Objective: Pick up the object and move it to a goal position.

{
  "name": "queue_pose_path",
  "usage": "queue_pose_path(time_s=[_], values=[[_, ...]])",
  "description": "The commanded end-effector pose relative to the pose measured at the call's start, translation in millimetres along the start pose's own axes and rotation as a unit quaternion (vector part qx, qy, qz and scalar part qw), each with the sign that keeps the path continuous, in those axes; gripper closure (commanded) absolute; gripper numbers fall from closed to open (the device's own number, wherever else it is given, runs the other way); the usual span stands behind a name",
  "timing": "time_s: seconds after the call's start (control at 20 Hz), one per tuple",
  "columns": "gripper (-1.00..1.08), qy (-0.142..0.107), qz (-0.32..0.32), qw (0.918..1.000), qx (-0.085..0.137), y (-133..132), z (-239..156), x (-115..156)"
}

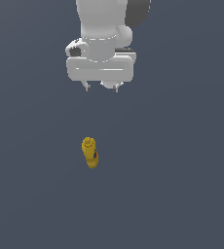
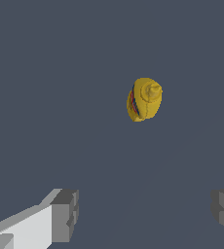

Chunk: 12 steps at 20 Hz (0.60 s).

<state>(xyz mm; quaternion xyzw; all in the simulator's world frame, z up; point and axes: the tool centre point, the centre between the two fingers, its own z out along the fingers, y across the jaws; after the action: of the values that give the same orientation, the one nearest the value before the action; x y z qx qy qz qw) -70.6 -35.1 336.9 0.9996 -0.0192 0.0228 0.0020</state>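
The object is a small yellow squeeze bottle (image 1: 90, 152) with a ribbed nozzle cap, standing roughly upright on the dark grey floor near the middle of the exterior view. In the wrist view the bottle (image 2: 144, 99) shows from above, nozzle toward the camera, with a blue and red label patch on its side. My gripper (image 1: 102, 88) hangs open and empty, apart from the bottle and higher in the exterior view. In the wrist view the two grey fingertips (image 2: 65, 215) stand wide apart, and the gripper (image 2: 145, 211) holds nothing.
A plain dark grey floor (image 1: 182, 194) fills both views. No goal marker shows.
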Motion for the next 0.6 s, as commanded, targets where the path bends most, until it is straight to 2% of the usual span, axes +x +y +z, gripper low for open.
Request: queue_pose_path(time_s=[0.0,0.55], values=[[-0.92,0.0,-0.001,1.0,0.0,0,0,0],[-0.92,-0.004,-0.009,0.9999,0.0,9,18,25]])
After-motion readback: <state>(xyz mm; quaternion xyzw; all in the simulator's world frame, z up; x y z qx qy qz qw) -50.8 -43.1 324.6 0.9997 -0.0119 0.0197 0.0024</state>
